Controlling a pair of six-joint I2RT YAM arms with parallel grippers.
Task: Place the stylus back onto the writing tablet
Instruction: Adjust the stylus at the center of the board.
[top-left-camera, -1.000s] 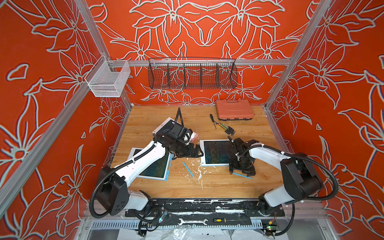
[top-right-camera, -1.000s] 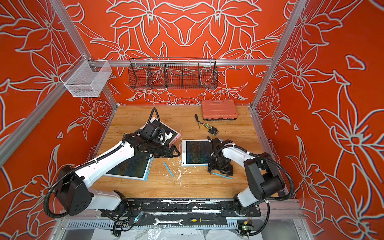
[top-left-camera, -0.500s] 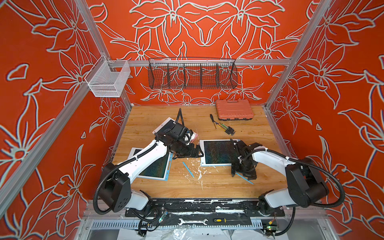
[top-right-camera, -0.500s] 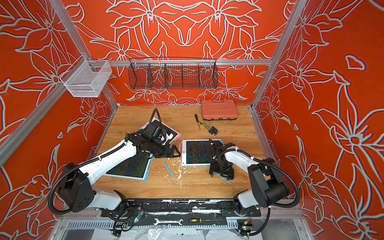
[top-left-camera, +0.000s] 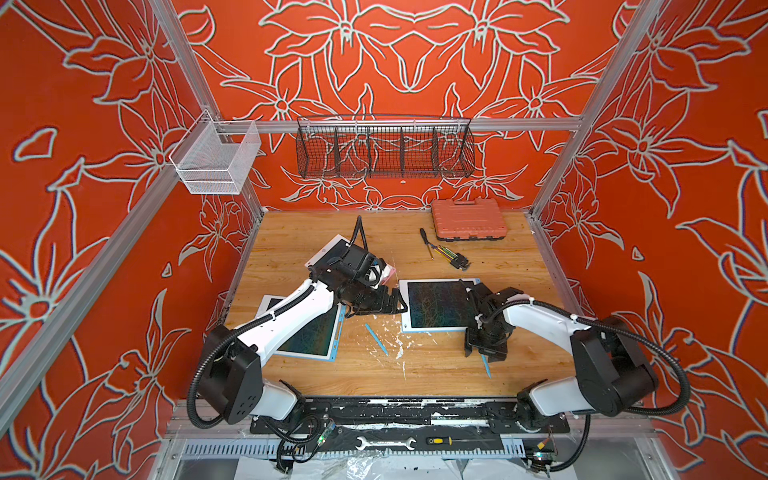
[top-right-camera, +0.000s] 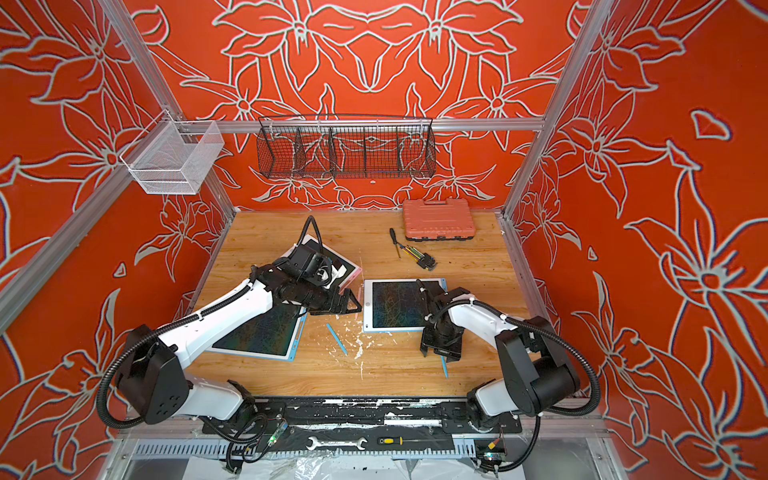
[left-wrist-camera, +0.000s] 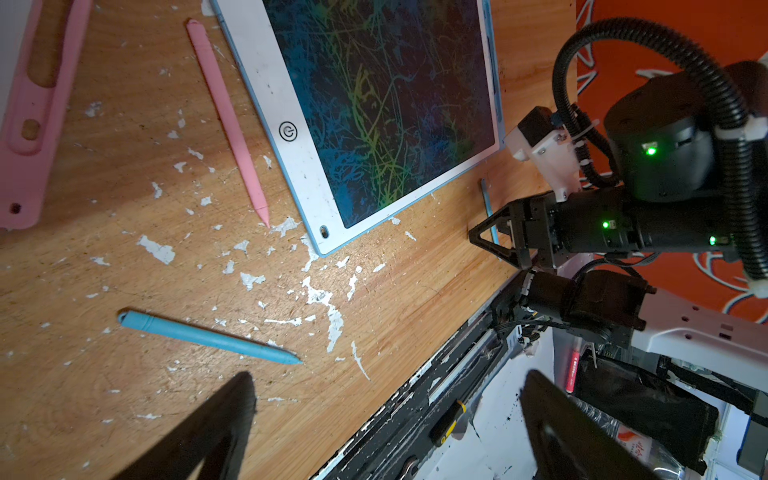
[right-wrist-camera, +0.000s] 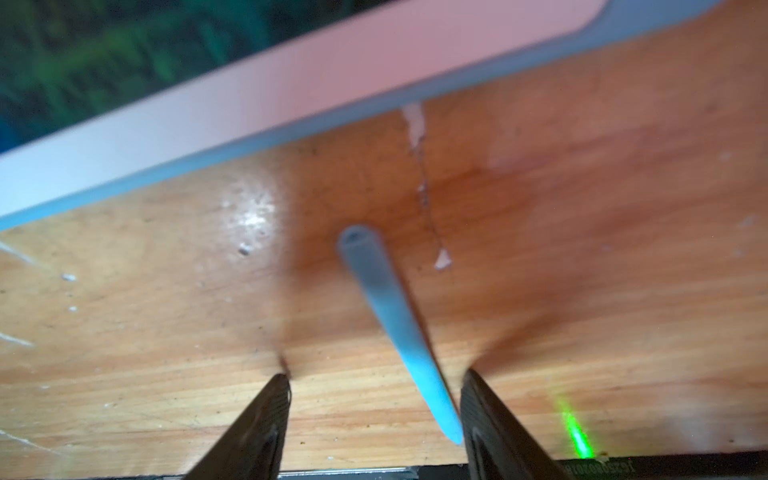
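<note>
Right wrist view: the right tool (right-wrist-camera: 374, 415) sits low over the worktop (right-wrist-camera: 166, 311), fingers (right-wrist-camera: 257, 428) apart with a gap either side of the blue stylus (right-wrist-camera: 390, 316), which lies flat on the wood between them, one finger close to its tip, not pinched. Just above it in frame is the blue-edged border of the writing tablet (right-wrist-camera: 291, 95); stylus and tablet don't touch. In both top views the same stylus (top-left-camera: 485, 365) pokes out below the right tool (top-left-camera: 484, 351), lower centre-right, just under the tablet (top-left-camera: 436, 305). Left tool (top-left-camera: 384, 301) hovers centre frame beside the tablet's left edge, spread wide, holding nothing; the left wrist view shows its dark fingers (left-wrist-camera: 216, 424) far apart at the bottom. A second blue stylus (left-wrist-camera: 208, 336) lies loose on the flaked wood at lower left, and a pink stylus (left-wrist-camera: 228, 120) lies beside the tablet's edge (left-wrist-camera: 291, 133), upper left. Another tablet (top-left-camera: 307, 336) lies partly under the left arm.
</note>
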